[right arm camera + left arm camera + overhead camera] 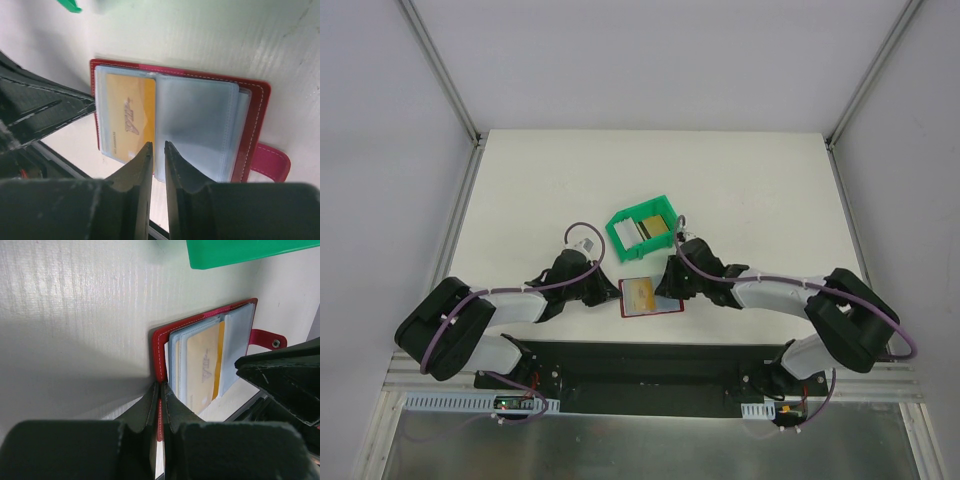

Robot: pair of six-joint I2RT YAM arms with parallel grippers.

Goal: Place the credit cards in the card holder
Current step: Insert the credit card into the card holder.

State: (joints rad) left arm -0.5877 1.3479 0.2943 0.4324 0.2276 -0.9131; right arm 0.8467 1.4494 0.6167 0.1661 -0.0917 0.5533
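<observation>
Partly done: one card (pixel 131 117) sat in the wallet (pixel 650 297); more cards (pixel 648 229) waited in the bin (pixel 619 233) at its 12 o'clock. Left gripper (pixel 160 390) clamped the wallet's edge; right gripper (pixel 158 147)'s hold was unclear.

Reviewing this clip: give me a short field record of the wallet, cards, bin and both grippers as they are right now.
wallet: open, lying on the table
golden card: inside a clear sleeve of the wallet
bin: green, beyond the wallet, with whitish and golden cards inside
left gripper: shut on the wallet's red cover edge
right gripper: jaws nearly together at the sleeve edge beside the golden card; grip unclear
</observation>
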